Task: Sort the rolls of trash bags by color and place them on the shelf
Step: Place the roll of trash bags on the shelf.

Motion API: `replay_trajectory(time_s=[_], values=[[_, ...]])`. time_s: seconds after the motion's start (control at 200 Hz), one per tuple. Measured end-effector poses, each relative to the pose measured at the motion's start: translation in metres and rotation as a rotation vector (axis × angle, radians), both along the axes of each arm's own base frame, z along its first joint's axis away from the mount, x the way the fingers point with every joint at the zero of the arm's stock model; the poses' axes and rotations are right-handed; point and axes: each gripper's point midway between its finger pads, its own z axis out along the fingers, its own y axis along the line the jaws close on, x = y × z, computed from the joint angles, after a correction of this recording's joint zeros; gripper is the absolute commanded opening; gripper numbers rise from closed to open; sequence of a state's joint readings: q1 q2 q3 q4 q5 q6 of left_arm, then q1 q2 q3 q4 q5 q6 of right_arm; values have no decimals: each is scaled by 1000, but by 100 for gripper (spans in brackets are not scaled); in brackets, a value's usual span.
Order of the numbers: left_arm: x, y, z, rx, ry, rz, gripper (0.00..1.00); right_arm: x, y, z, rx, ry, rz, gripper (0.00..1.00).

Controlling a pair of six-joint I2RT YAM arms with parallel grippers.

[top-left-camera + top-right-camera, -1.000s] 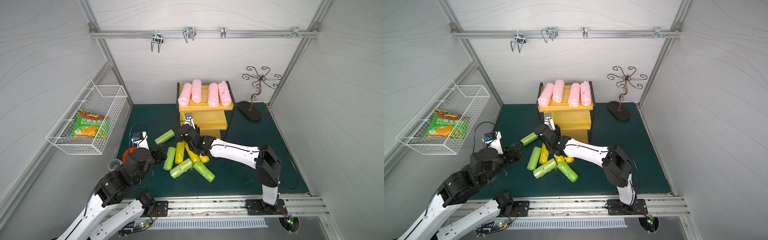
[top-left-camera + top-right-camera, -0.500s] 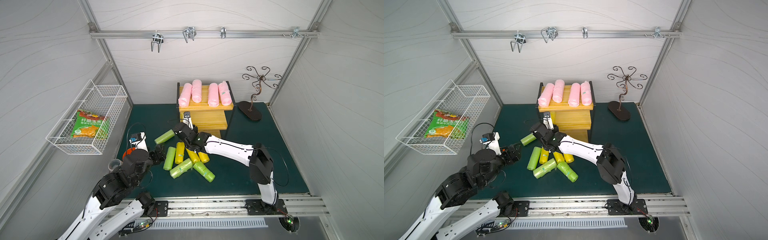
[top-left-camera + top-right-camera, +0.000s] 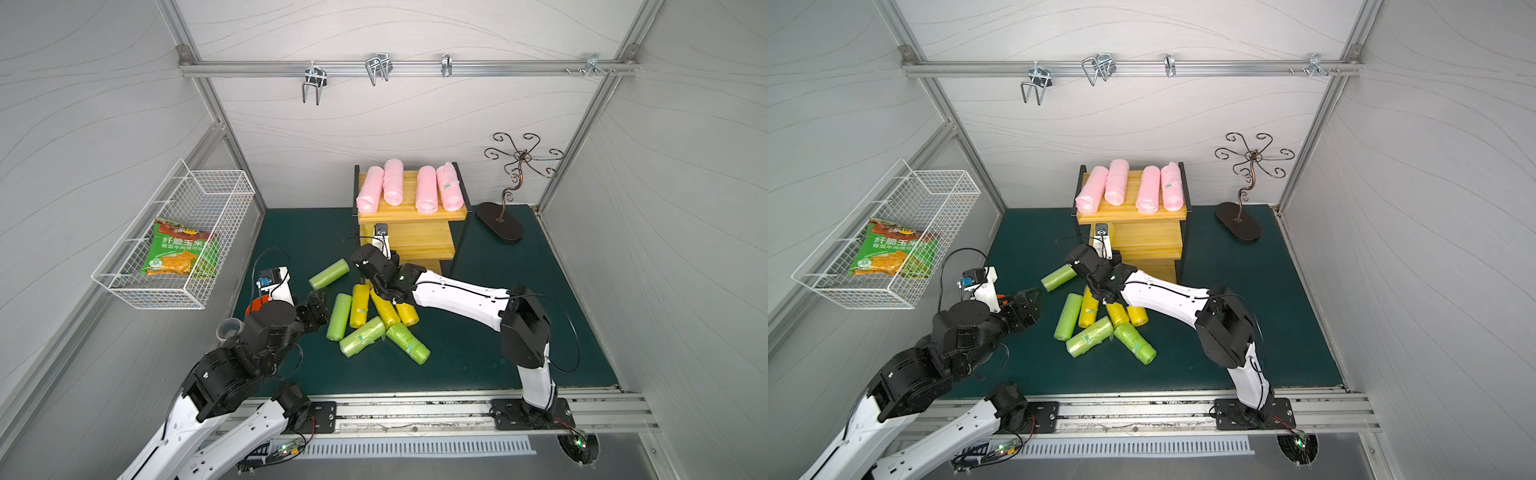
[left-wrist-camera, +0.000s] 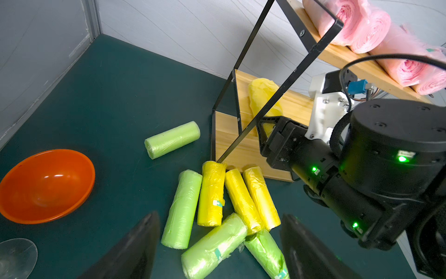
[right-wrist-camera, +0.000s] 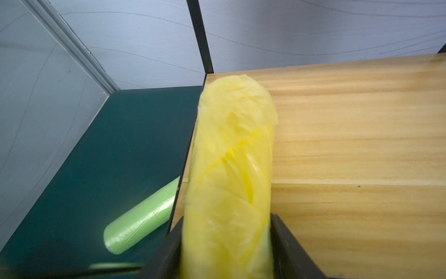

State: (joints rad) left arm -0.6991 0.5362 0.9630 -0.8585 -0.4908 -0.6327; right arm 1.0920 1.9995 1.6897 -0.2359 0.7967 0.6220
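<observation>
Several pink rolls (image 3: 409, 189) lie on the top board of the shelf (image 3: 415, 245). My right gripper (image 5: 226, 217) reaches in over the middle board (image 5: 350, 132), with its fingers against both sides of a yellow roll (image 5: 231, 157) that lies along the board's left edge. Three yellow rolls (image 3: 359, 305) and several light green rolls (image 3: 361, 336) are piled on the mat in front of the shelf. One green roll (image 3: 329, 273) lies apart. My left gripper (image 4: 220, 216) hovers open just left of the pile, holding nothing.
An orange bowl (image 4: 45, 183) and a clear cup (image 3: 228, 330) stand on the mat at the left, beside the left arm. A white wire basket (image 3: 178, 249) with a snack bag hangs on the left wall. A dark metal stand (image 3: 503, 220) is right of the shelf.
My right gripper was already at the shelf and has barely moved, but it is now opening at the yellow roll on the middle board. The left arm has barely shifted.
</observation>
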Motion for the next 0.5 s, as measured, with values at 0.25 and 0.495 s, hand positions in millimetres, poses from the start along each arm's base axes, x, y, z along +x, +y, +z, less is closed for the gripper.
replay_trajectory(time_s=[0.25,0.495], values=[[0,0,0,0,0,0,84,-1,-11,1,-9,8,6,68],[1,-1,-1,0,5,2,84,-8,-14,12,-22,7,60,73]])
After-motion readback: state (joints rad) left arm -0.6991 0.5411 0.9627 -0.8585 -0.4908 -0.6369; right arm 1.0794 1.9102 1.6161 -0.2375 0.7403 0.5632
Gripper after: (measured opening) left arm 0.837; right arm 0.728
